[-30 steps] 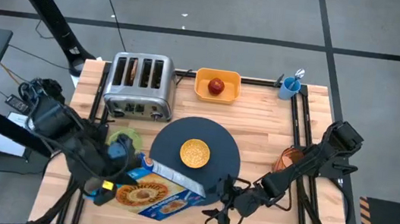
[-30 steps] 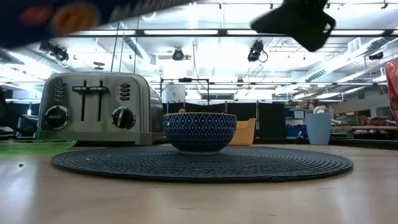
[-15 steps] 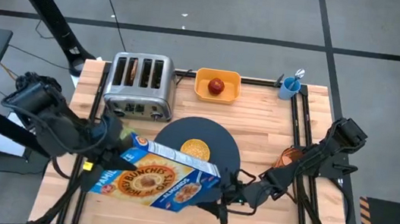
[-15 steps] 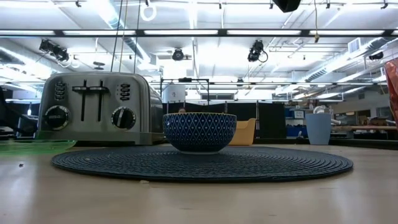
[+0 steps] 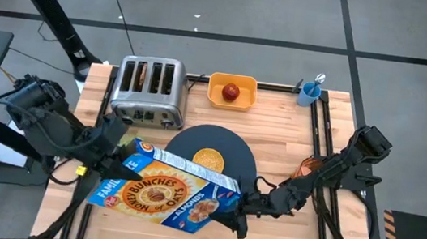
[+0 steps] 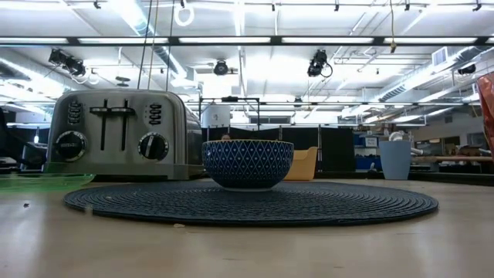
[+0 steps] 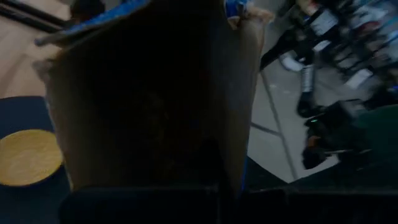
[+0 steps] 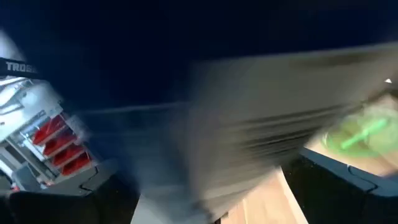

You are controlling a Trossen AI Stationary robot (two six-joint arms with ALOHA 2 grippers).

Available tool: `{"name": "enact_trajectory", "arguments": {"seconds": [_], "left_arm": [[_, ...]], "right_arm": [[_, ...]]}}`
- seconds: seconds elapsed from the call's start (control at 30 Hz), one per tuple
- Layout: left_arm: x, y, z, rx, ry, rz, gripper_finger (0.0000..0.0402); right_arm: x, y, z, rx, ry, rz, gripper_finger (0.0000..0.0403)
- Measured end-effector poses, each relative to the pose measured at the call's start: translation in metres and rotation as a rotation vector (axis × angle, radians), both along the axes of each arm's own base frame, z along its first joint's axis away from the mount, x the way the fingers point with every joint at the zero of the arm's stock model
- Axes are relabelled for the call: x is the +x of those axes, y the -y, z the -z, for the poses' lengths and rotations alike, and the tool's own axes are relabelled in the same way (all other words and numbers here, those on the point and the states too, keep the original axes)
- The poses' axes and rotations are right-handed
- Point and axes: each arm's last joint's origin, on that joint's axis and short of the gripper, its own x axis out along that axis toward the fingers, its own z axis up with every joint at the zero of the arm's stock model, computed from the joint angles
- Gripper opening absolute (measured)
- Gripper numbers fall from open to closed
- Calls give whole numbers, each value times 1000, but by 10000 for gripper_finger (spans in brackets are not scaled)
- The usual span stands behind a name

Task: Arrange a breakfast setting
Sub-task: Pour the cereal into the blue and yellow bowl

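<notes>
A: Where is the cereal box [image 5: 163,195]?

B: Lifted over the front of the table, tilted with its left end higher, between the two arms. The left gripper [image 5: 114,155] clamps its left end; the right gripper [image 5: 237,206] meets its right end, though those fingers are open.

A: And the bowl [image 5: 209,161]?

B: On the round mat [image 5: 238,151], just behind the box's far edge, apart from both grippers. The apple [image 5: 231,92] sits in the tub [image 5: 233,80] at the back, beside the toaster [image 5: 149,89].
</notes>
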Motion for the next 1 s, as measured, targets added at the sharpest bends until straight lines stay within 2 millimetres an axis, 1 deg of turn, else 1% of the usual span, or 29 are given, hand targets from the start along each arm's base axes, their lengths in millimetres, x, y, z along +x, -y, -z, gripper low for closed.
{"name": "enact_trajectory", "arguments": {"seconds": [0.27,0.43,0.53,0.7,1.0], "left_arm": [[-2,-2,1,8,-8,3,1],[1,-6,0,30,0,-33,1],[1,-9,0,44,7,-45,1],[3,-12,-1,65,18,-52,1],[2,-17,-3,79,40,-65,3]], "right_arm": [[2,11,-18,11,174,52,360],[6,18,-20,6,196,61,355],[8,22,-21,5,203,68,346],[8,24,-23,13,226,75,313],[9,26,-24,-22,237,85,230]]}}
